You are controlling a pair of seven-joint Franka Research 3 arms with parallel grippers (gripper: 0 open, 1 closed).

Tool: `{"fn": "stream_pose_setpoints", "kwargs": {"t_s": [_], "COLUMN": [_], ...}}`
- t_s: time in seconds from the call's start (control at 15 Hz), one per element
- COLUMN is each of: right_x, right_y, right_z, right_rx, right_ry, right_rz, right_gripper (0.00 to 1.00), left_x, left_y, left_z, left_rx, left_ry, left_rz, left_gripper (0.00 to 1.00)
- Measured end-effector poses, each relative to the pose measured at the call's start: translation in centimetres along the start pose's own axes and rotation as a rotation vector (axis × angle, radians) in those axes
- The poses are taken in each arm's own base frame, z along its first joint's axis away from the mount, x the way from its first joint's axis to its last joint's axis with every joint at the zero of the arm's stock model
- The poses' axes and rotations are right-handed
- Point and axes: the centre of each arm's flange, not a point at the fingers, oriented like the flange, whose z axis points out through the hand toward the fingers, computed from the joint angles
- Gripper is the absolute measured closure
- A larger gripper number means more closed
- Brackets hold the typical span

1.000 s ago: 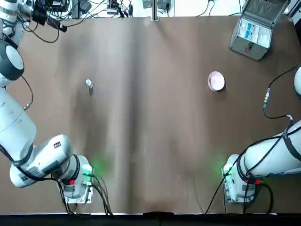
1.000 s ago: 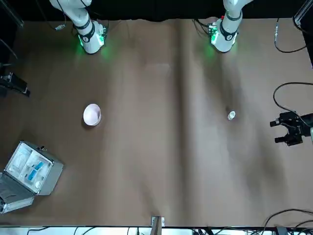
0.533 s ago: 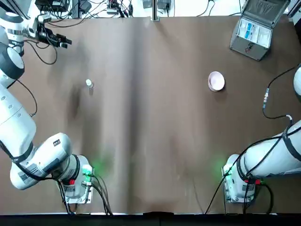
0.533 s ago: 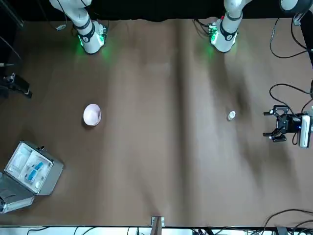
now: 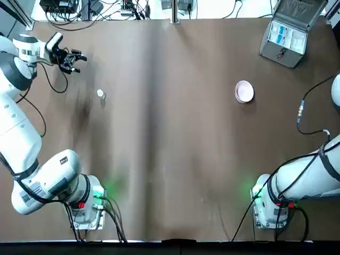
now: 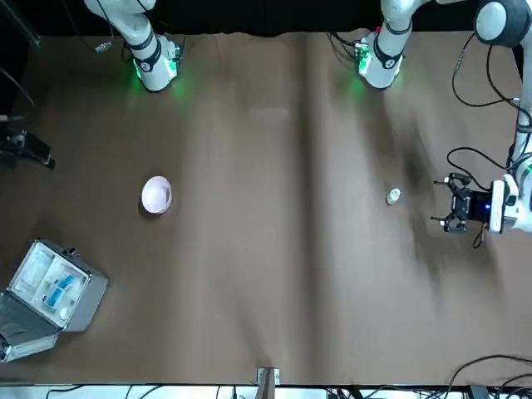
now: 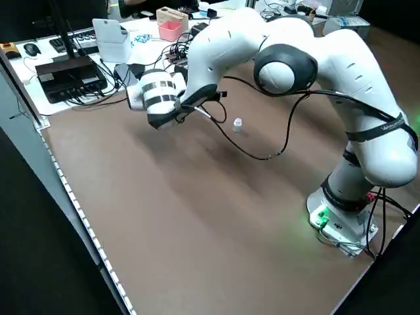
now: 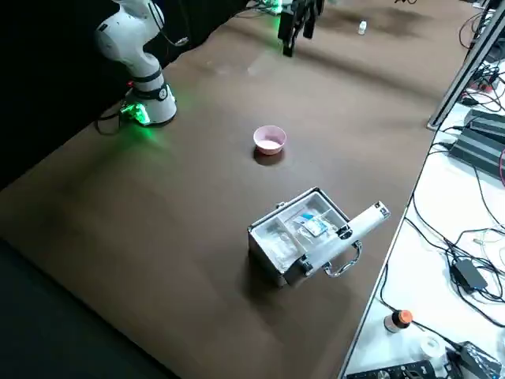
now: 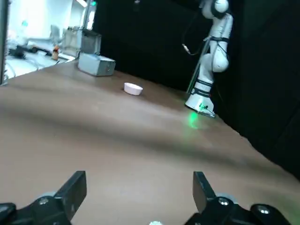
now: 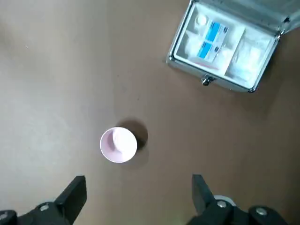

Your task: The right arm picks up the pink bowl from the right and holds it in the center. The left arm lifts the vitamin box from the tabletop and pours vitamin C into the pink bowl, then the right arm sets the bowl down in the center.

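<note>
My left gripper (image 5: 77,61) hangs with fingers spread near the vitamin box (image 5: 101,94), upright on the left of the tabletop (image 5: 170,138). My right gripper (image 10: 139,201) waits, fingers apart, near the pink bowl (image 5: 244,92), which sits right of center, near the grey case (image 5: 287,38).

No readable text, label, brand, number or sign anywhere.
</note>
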Motion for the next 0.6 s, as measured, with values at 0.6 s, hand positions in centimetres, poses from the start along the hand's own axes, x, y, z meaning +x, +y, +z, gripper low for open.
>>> {"fn": "stream_pose_setpoints", "kwargs": {"t_s": [0.6], "right_x": [3.1], "right_y": [1.7], "right_z": [14.2], "right_rx": [0.111], "right_ry": [-0.255], "right_rz": [0.057], "right_gripper": [0.01], "left_x": [-9.1], "left_y": [-0.2], "left_z": [3.0], "left_rx": [-0.077], "left_ry": [0.027], "left_rz": [0.166], "left_gripper": [0.00]}}
